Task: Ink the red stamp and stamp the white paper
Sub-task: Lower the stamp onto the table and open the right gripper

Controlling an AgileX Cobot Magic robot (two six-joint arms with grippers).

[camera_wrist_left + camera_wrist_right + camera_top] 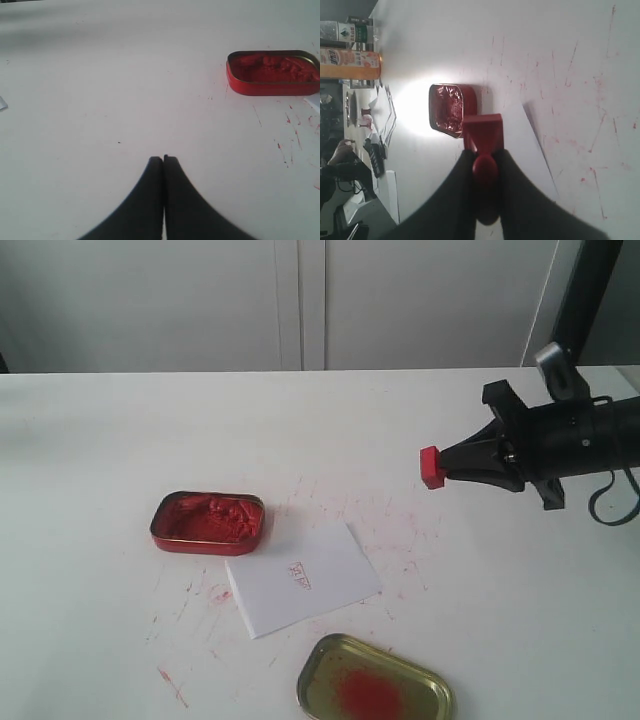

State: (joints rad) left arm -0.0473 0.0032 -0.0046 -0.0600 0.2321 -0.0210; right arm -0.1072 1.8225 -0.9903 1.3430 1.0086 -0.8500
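Table (100, 440): white top, thin red streaks and specks scattered over the middle.

Left gripper (163, 159): seen in the left wrist view only. Dark fingers pressed tip to tip with nothing between them, over bare table. Out of the exterior view.

Tin (208, 523): red, shallow, rounded corners, open, filled with lumpy red paste. Sits left of centre. Also shows in the left wrist view (272, 72), well apart from the left gripper, and in the right wrist view (447, 110) beyond the stamp.

Paper (300, 578): small white sheet, lying flat and skewed, just beside the tin on its right and nearer the camera. Not touching the tin as far as can be told. A tiny red mark (300, 575) near the sheet's middle, too small to read.

Lid (375, 680): gold, open side up, red smear in the centre. At the front edge, near the paper's lower corner, partly cut off by the frame.

Stamp (432, 467): all red, held sideways off the table, right of the paper and well apart from it. Square base faces left, towards the middle. In the right wrist view (484, 131) the base juts past the fingertips.

Right gripper (447, 464): black, reaching in level from the right. Fingers nearly closed, clamped on the stamp's knob (485, 167) from both sides.
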